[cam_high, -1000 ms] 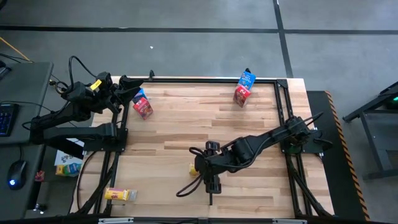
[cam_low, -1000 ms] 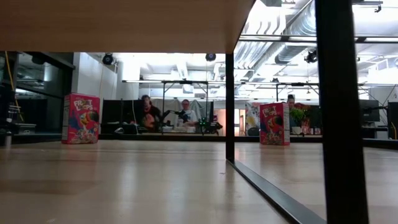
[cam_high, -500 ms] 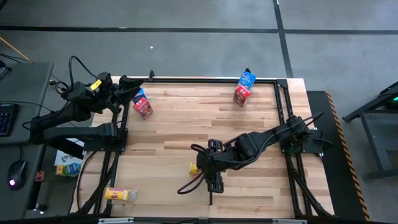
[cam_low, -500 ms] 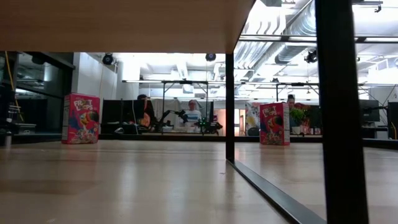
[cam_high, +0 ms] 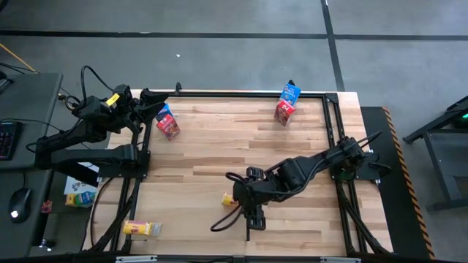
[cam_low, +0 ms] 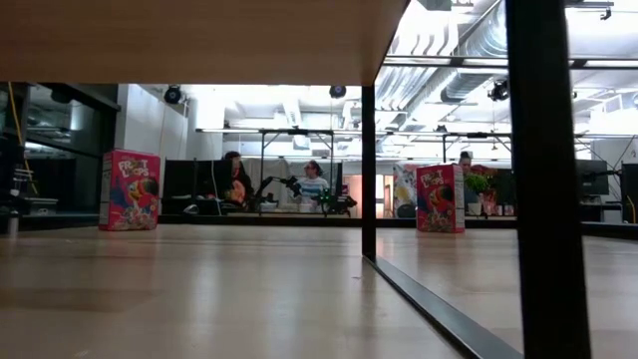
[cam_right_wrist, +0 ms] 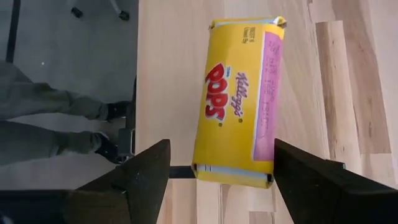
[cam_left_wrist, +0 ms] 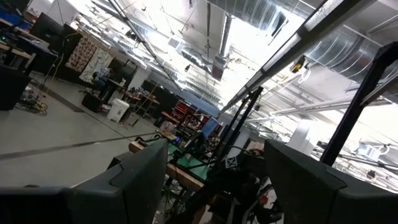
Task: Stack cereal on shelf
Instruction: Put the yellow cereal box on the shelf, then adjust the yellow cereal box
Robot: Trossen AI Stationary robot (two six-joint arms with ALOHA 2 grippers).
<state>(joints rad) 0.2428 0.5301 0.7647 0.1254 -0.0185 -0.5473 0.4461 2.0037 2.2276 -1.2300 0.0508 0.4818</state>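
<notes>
A yellow cereal carton lies flat on the table, also seen in the high view. My right gripper is open. A second yellow carton lies by the table's near-left corner. Red cartons stand upright near the far edge, each partly blue. My left gripper is open at the far-left corner, tipped up toward the room. My right gripper points mostly down over the table with the yellow carton below its open fingers. I cannot tell whether either finger touches the carton.
A black shelf frame runs round the table, with posts and a wooden board overhead in the low view. People sit in the room beyond the far edge. A person's legs stand beside the table.
My right arm has shifted slightly toward the table's near edge above the yellow carton, which stays where it lay. The people in the room behind have moved about.
</notes>
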